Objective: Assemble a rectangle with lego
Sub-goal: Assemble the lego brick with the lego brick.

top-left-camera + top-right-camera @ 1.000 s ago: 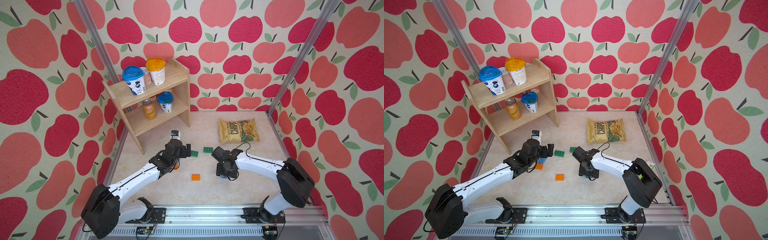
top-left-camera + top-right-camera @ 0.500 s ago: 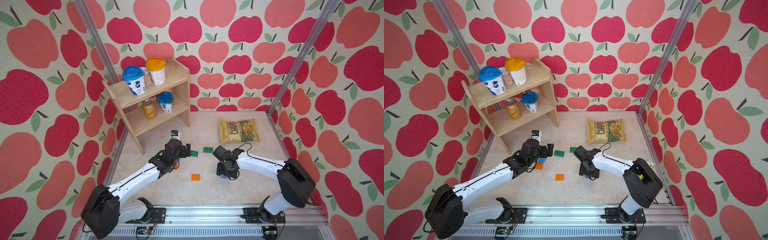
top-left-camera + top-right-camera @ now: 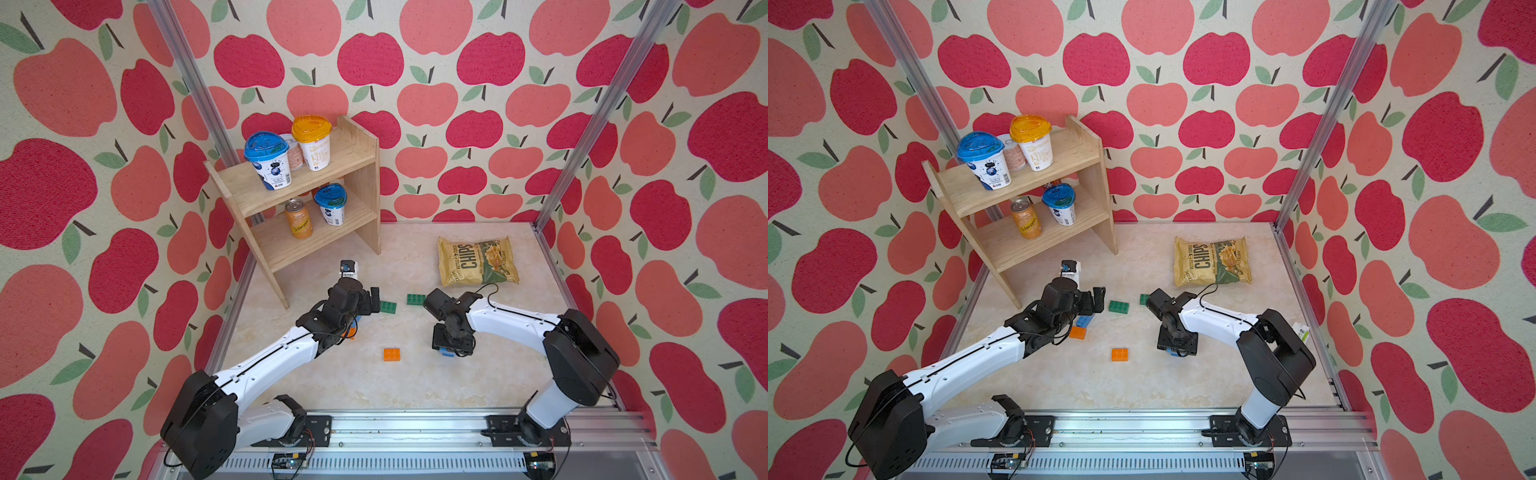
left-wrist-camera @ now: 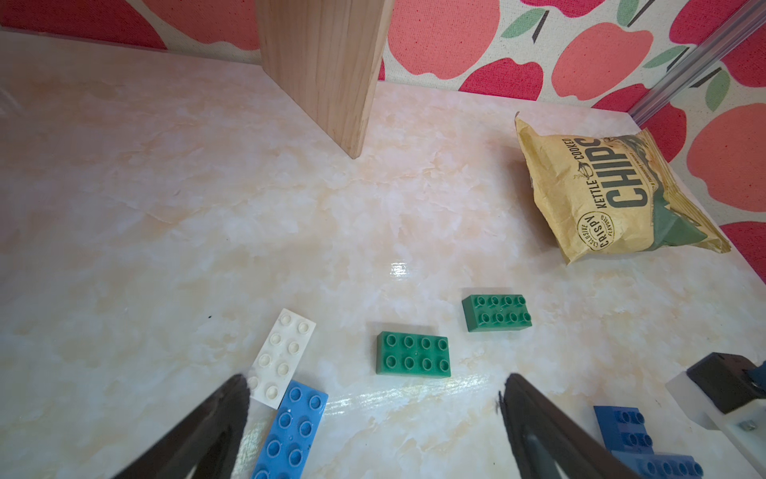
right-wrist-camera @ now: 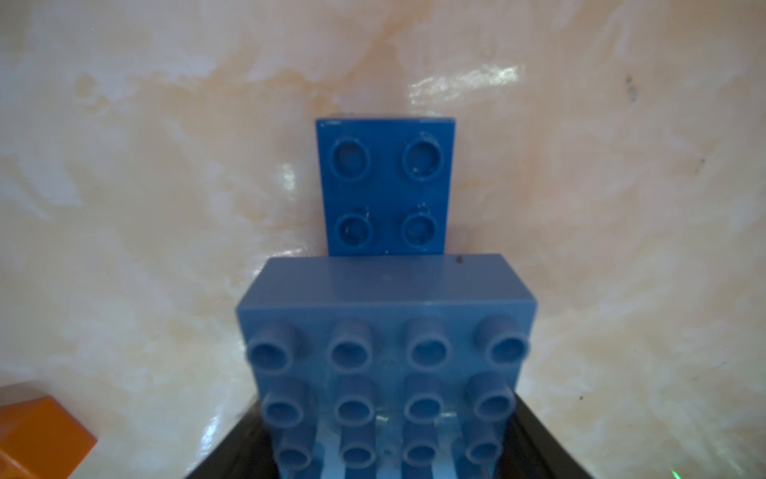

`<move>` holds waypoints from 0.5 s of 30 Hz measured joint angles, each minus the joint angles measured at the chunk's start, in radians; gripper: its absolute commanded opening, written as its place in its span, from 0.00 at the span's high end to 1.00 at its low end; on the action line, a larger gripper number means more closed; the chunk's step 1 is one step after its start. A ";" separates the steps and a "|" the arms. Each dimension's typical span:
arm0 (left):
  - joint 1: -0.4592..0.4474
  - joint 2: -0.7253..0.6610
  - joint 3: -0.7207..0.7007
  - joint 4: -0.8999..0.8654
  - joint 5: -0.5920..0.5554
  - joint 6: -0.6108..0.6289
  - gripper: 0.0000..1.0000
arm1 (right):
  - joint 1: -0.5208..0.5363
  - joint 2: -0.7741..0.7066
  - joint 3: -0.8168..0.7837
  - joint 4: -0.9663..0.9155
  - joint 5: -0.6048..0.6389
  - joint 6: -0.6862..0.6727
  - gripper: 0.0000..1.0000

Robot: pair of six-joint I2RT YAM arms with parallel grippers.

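**Marble tabletop, bricks scattered, one gripped**

Marble-patterned tabletop [image 3: 415, 386] carries an orange brick [image 3: 391, 354] nearest the rail. The right gripper [image 3: 451, 349] is clamped on a pale blue brick [image 5: 385, 352], close by a dark blue square brick [image 5: 385, 186]. The left gripper [image 4: 375, 385] gapes wide, holding nothing, over a white brick [image 4: 282, 358] and a sky-blue brick [image 4: 292, 431]. Beyond lie a green brick [image 4: 412, 354], a second green brick [image 4: 496, 313], then the chips bag [image 3: 478, 261].

Wooden shelf [image 3: 366, 195], left of centre in both top views. Top board: blue-lidded cup [image 3: 268, 160], orange-lidded cup [image 3: 312, 141], pink tub [image 3: 295, 151] behind and between them. Lower board: 1 orange can [image 3: 298, 218], 1 smaller blue-lidded cup [image 3: 331, 203]. Chips bag [image 3: 478, 262] lies flat, right of centre. Apple-print walls [image 3: 490, 62].
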 measured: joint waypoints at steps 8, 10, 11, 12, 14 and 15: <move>0.002 -0.004 0.000 0.000 -0.006 0.000 0.03 | 0.006 0.019 0.029 -0.027 0.008 -0.019 0.76; 0.002 -0.005 0.000 0.000 -0.006 0.000 0.03 | 0.007 0.019 0.031 -0.028 0.012 -0.027 0.75; 0.002 -0.005 0.000 0.000 -0.006 0.000 0.03 | 0.007 0.019 0.032 -0.028 0.011 -0.031 0.74; 0.002 -0.006 0.000 -0.001 -0.006 0.000 0.03 | 0.007 0.019 0.033 -0.028 0.012 -0.037 0.74; 0.002 -0.009 0.000 -0.001 -0.006 0.000 0.03 | 0.007 0.019 0.034 -0.027 0.014 -0.054 0.73; 0.002 -0.010 0.000 0.000 -0.006 0.000 0.03 | 0.007 0.019 0.034 -0.026 0.015 -0.063 0.72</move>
